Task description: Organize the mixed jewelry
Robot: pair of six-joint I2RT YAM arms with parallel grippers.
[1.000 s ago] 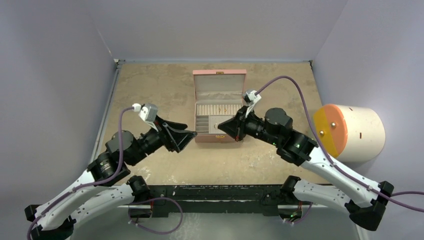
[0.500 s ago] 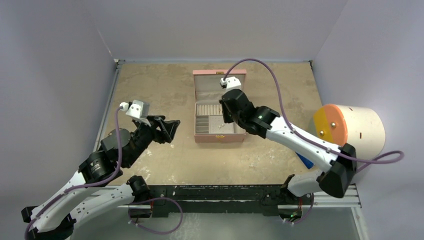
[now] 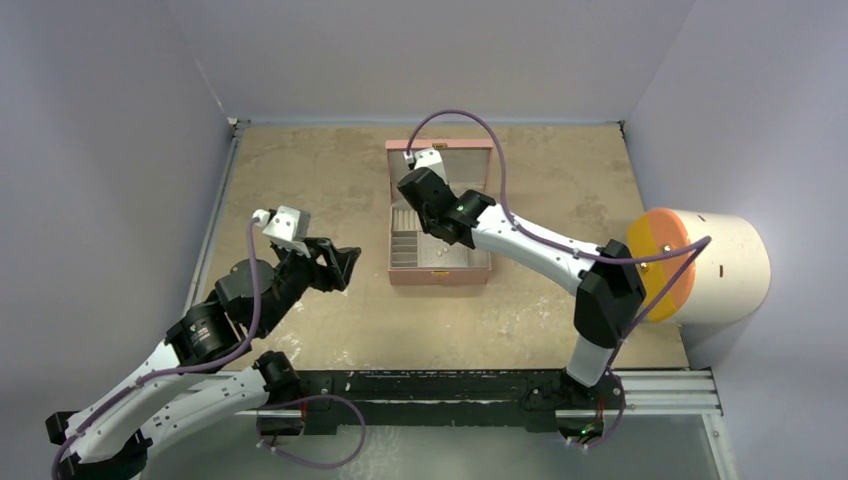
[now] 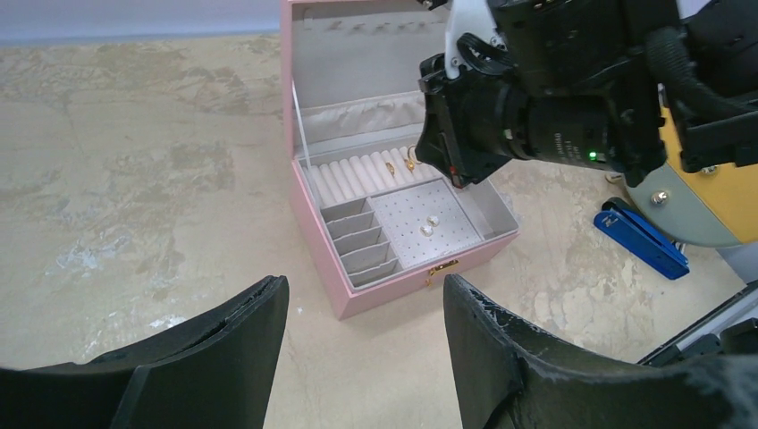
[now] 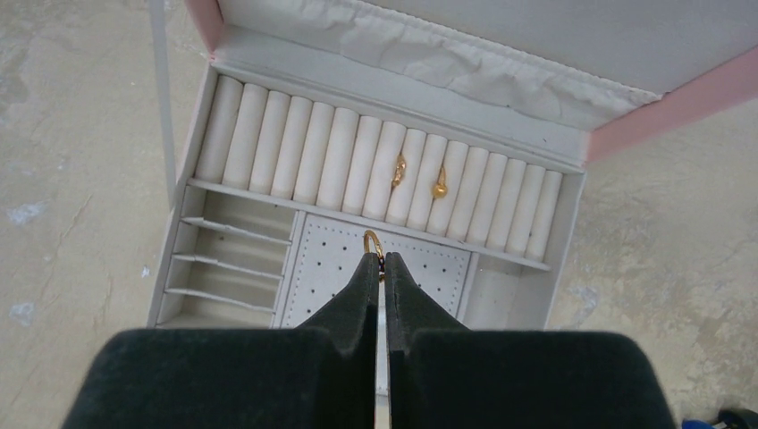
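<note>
Lit brightly and evenly from overhead, diffuse. Soft, faint shadow at the foot of the open pink jewellery box with beige compartments. Crisp throughout in the top view. Black foam-padded fingers dark, slightly soft up close; small gold ring at their tips sharp.

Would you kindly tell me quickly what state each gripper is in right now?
Left gripper: open, holding nothing.
Right gripper: closed on a small gold ring.

Open pink box holds gold rings and two studs.
</note>
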